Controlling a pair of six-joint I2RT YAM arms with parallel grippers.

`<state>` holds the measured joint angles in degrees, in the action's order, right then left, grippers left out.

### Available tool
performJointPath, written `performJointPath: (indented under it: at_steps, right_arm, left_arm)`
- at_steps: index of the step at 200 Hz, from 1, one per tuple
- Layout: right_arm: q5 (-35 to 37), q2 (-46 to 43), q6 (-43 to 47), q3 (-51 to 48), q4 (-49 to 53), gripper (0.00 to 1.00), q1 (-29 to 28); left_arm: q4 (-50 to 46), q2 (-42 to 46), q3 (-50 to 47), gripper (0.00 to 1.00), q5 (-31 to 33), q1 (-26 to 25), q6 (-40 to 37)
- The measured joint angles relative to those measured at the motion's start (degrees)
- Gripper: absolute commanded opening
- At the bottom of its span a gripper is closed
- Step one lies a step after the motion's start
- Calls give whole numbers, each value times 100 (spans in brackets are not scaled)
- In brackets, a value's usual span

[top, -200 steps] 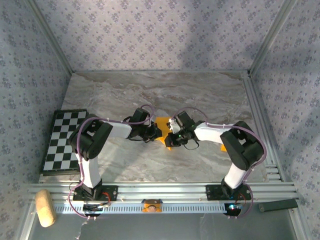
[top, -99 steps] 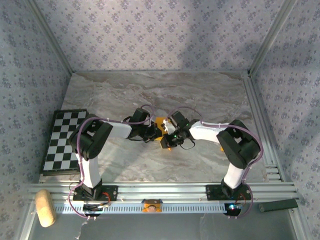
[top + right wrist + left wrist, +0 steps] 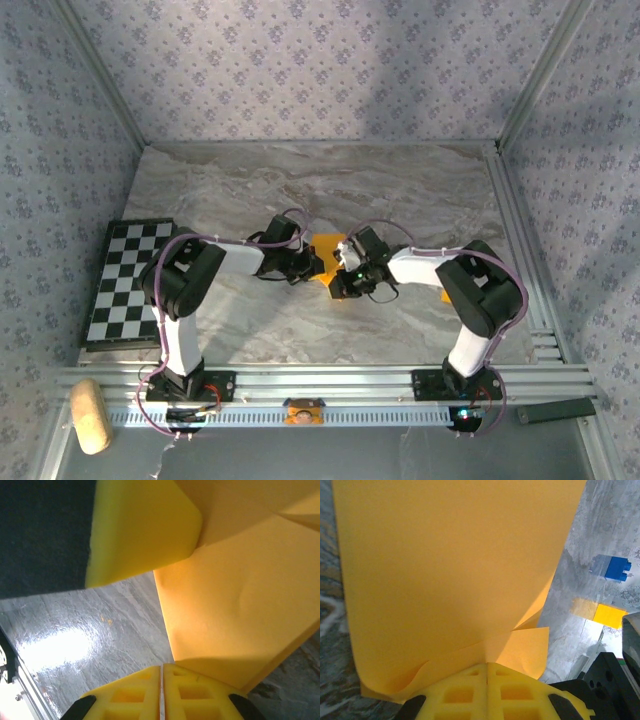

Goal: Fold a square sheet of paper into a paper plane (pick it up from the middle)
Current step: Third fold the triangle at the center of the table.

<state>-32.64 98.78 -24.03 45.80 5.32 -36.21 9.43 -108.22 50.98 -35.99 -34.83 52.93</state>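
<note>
The orange-yellow square sheet of paper (image 3: 326, 246) is held above the marble table between the two arms, creased, with a folded flap (image 3: 527, 647). My left gripper (image 3: 310, 266) is shut on its lower edge, and the paper rises straight out of the seam between the yellow foam fingers (image 3: 470, 690). My right gripper (image 3: 346, 282) is slightly open, its foam fingers (image 3: 135, 695) nearly together. The sheet's edge (image 3: 172, 655) lies against the tip of its right finger, not in the slit. The left gripper's finger (image 3: 145, 530) shows at the top of the right wrist view. A paper plane is out of view.
A chequered board (image 3: 125, 280) lies at the table's left edge. A cork-coloured block (image 3: 88, 415) and a tiny orange bit (image 3: 305, 410) sit on the front rails (image 3: 350, 380). A blue brick (image 3: 610, 567) and a yellow patch (image 3: 602, 614) lie on the table.
The right gripper swung left toward the left gripper, then drew back right and slightly down. The left arm and the paper's grip stayed put.
</note>
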Motion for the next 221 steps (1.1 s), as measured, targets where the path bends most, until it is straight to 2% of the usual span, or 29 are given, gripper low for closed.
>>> performJointPath:
  at_steps: [99,146,180,221]
  right_arm:
    - [-243,-398,-411,-785,-826,13,223]
    - [44,-944,-402,-841,-142,8,249]
    - [96,-1368,-415,-328,304,4,286]
    - [131,-516,-498,518,337,3,83]
  left_arm:
    - [-44,-66,63,0,-70,4,-81]
    - [-76,-66,85,0,-68,4,-107]
    - [-155,-66,118,0,-61,4,-144]
    - [-168,-66,122,0,-61,4,-144]
